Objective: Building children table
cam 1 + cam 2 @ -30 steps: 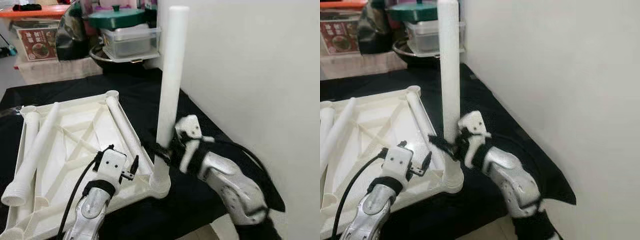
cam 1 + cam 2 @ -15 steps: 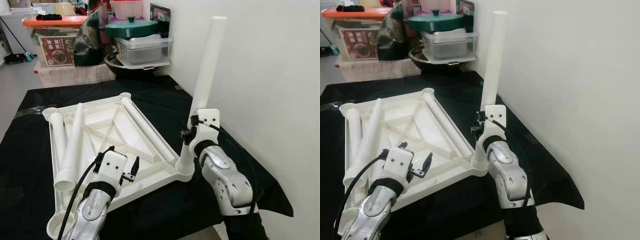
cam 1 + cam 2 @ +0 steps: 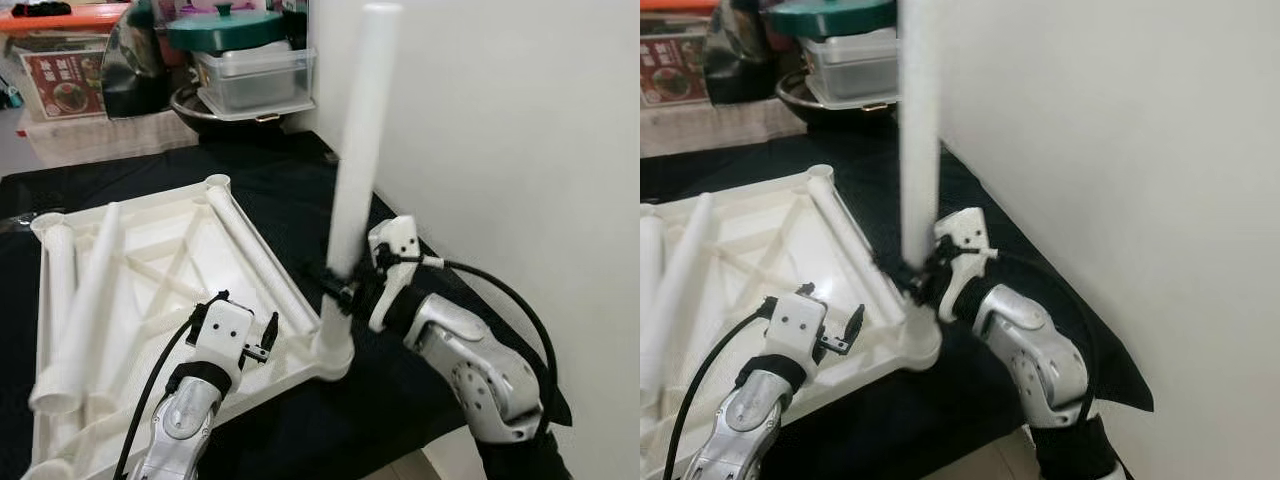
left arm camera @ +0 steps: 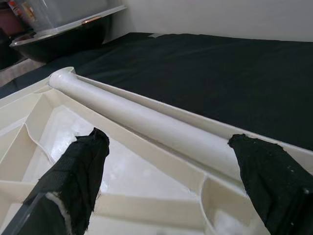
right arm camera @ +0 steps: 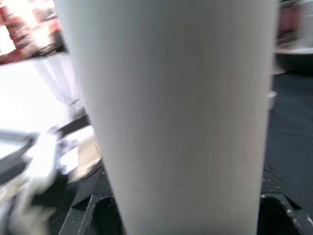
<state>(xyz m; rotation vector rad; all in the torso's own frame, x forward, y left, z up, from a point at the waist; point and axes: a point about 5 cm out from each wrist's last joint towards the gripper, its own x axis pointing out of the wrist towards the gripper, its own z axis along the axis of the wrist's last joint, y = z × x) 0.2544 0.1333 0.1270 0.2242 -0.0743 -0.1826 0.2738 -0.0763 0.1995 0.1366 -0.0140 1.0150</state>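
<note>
Left eye view: a white table top (image 3: 150, 270) lies upside down on a black cloth (image 3: 270, 170). One white leg (image 3: 355, 150) stands straight up in the corner hole (image 3: 335, 355) nearest the robot's right arm. The right gripper (image 3: 345, 290) is closed around this leg, low down, just above the hole. In the right wrist view the leg (image 5: 181, 112) is very close, with black fingers (image 5: 93, 196) on both sides of it.

Three more white legs lie flat on the table top. One leg (image 3: 255, 265) lies along the edge near the standing leg. Two legs (image 3: 85, 300) lie side by side near the edge on the robot's left.

The left gripper (image 3: 262, 340) hangs just above the table top, near the standing leg. Its two black fingers (image 4: 80, 166) are spread apart and hold nothing. In the left wrist view the lying leg (image 4: 146, 122) shows between them, a little farther on.

Behind the cloth sit one clear box (image 3: 255, 75) with a green lid (image 3: 225, 25) on top, one dark bowl (image 3: 235, 110) under it, and one red box (image 3: 65, 85). A white wall (image 3: 520, 150) is on the robot's right
</note>
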